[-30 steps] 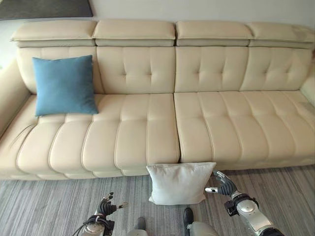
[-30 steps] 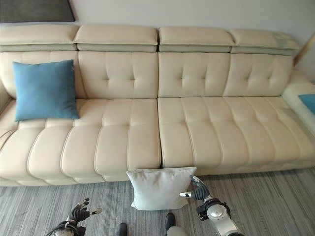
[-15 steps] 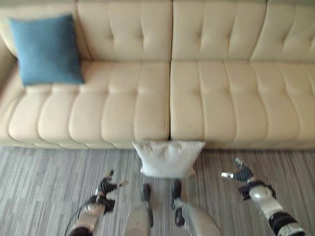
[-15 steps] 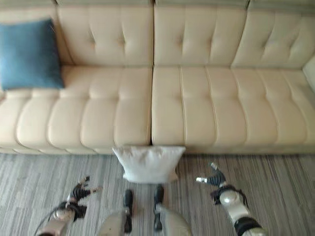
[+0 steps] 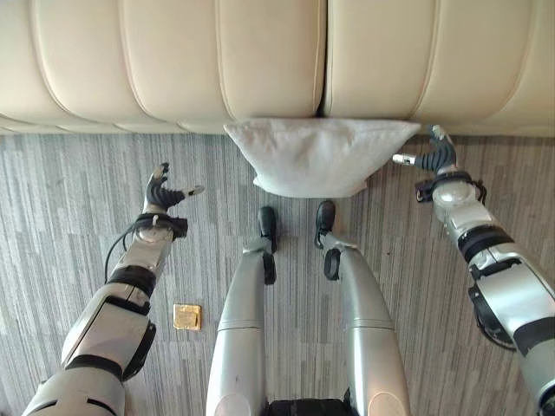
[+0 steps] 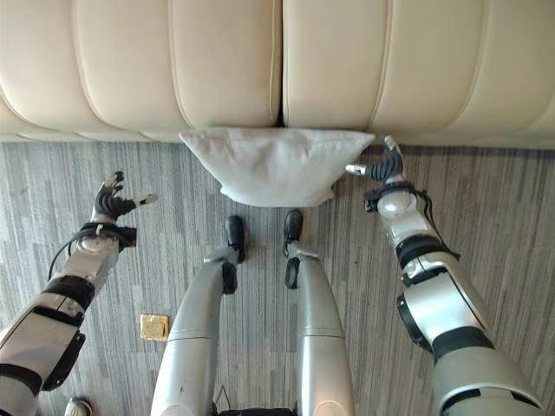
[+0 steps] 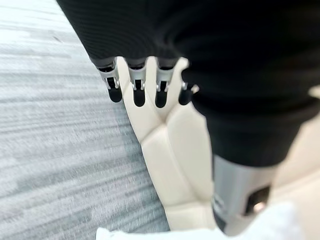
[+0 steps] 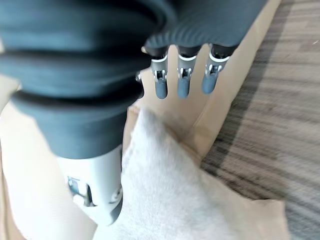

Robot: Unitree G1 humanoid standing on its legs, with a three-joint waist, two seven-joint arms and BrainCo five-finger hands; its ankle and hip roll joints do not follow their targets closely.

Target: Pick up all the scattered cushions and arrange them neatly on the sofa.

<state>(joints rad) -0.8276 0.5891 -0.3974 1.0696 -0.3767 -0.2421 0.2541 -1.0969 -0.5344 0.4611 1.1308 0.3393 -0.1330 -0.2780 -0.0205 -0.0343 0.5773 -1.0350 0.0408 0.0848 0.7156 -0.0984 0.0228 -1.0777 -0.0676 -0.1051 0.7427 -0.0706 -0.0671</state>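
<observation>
A white cushion (image 5: pixel 316 156) lies on the grey carpet, leaning against the front of the cream sofa (image 5: pixel 173 61) below the seam between two seats. My right hand (image 5: pixel 436 156) hovers just off the cushion's right corner, open, holding nothing. In the right wrist view its straight fingers (image 8: pixel 182 82) point at the sofa front above the cushion (image 8: pixel 170 200). My left hand (image 5: pixel 159 192) is open over the carpet, well to the left of the cushion. In the left wrist view its fingers (image 7: pixel 137 90) point toward the sofa base (image 7: pixel 170 150).
A small golden square plate (image 5: pixel 186 315) is set in the carpet, at the lower left. The sofa's front edge runs across the whole top of the eye views. Bare carpet lies on both sides of the cushion.
The camera has tipped down and come closer, so the blue cushion has left the picture. Both arms have stretched forward; the right hand now sits beside the white cushion's right corner.
</observation>
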